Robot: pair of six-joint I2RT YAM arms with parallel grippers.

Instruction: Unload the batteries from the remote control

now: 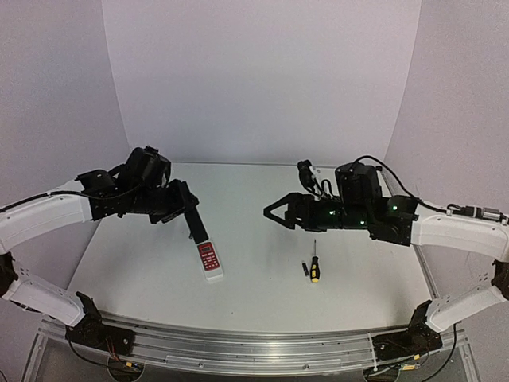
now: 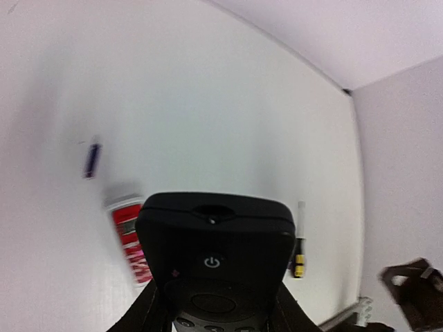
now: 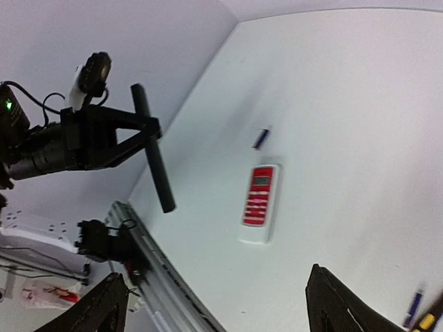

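Clamped in left gripper [image 1: 184,208]: slim black remote [image 2: 214,263], airborne, power-button end outermost, sloping down. Lying flat, well apart: one small dark battery [image 2: 91,159], a second battery [image 1: 305,269].

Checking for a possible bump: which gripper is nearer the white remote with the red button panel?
Left. The left gripper, holding the slim black remote control, hovers just beyond the white remote; the right gripper, open, is farther off to its right.
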